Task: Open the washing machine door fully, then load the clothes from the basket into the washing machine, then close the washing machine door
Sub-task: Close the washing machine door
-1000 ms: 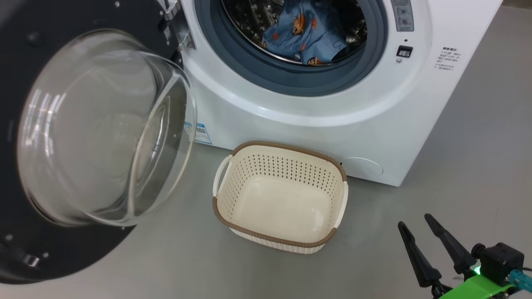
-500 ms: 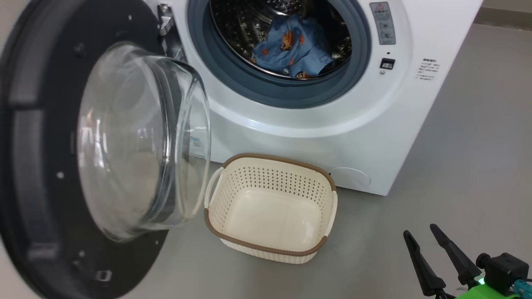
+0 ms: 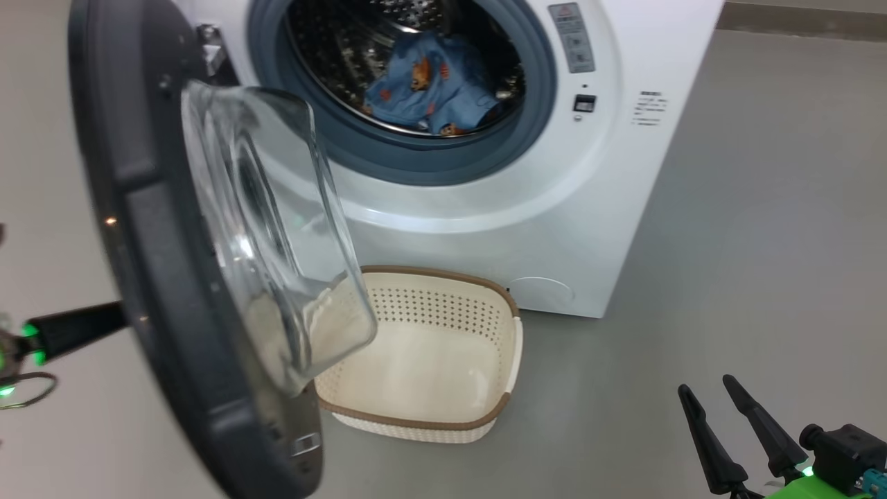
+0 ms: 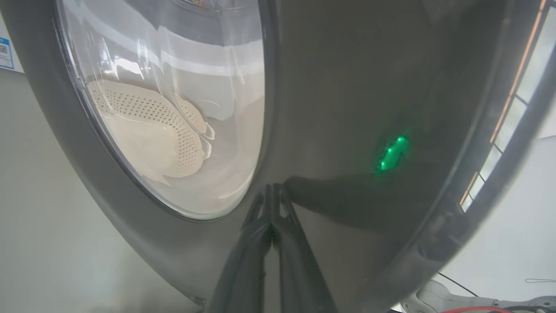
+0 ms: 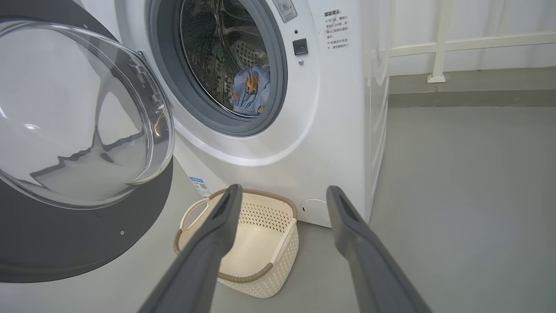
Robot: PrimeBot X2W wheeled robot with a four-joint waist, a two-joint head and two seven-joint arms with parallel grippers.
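The white washing machine [image 3: 554, 229] [image 5: 330, 143] stands with its drum exposed, and the light blue bear-print clothes [image 3: 429, 83] [image 5: 247, 89] lie inside. The black washing machine door [image 3: 138, 208] [image 5: 65, 243] stands partly swung, nearly edge-on in the head view, its glass bowl overlapping the basket. The cream basket [image 3: 429, 305] [image 5: 256, 284] sits empty on the floor before the machine. My left gripper [image 4: 271, 224] is shut, tips against the door's glossy outer face [image 4: 347, 108]; one of its dark fingers [image 3: 76, 326] shows behind the door. My right gripper [image 3: 705, 385] [image 5: 283, 190] hangs open and empty, right of the basket.
Grey floor [image 3: 762, 208] spreads to the right of the machine. A white railing [image 5: 438, 43] runs along the back wall. A blue label sticker [image 5: 200, 184] marks the machine's lower left corner. A thin cable [image 3: 21, 388] loops near my left wrist.
The head camera has shifted. The door has swung from wide open toward the machine and now partly covers the basket. My left finger has appeared behind it. The right gripper has moved slightly away from the basket.
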